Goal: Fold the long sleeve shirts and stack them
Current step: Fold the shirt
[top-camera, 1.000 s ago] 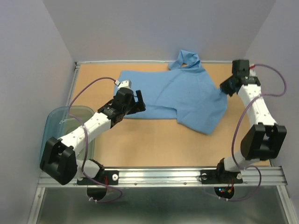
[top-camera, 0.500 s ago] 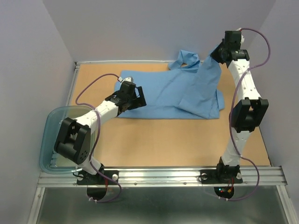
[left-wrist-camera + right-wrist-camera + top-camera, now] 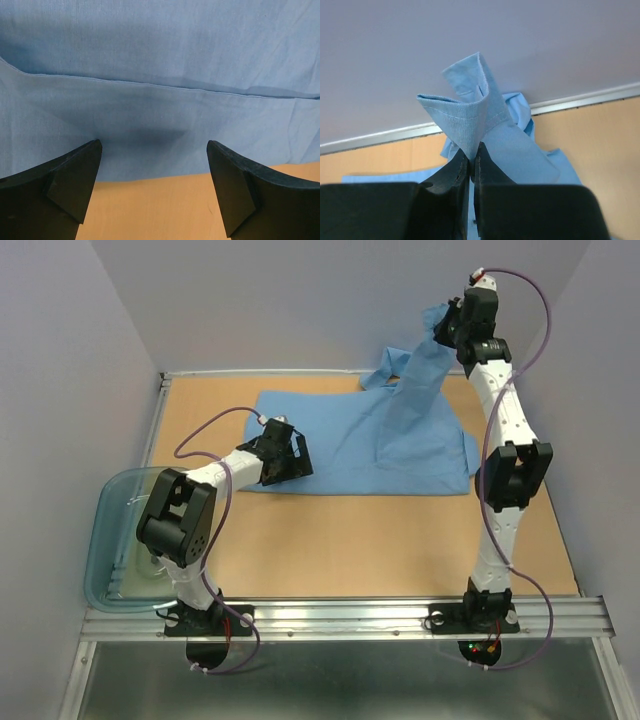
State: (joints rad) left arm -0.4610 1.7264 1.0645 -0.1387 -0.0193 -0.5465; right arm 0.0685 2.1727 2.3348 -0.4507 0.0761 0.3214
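Top camera: I see the light blue shirt [image 3: 340, 440] spread on the far half of the table [image 3: 350, 540], its long axis running left to right and its collar toward the right. The right gripper [image 3: 450, 328] is clenched on one sleeve, held high at the far right. A clear tub [image 3: 100, 530] sits off the table's near-left edge.

Left wrist: the left gripper [image 3: 155, 150] gapes wide over the shirt's near edge and grasps nothing.

Right wrist: the pinched sleeve end points upward.
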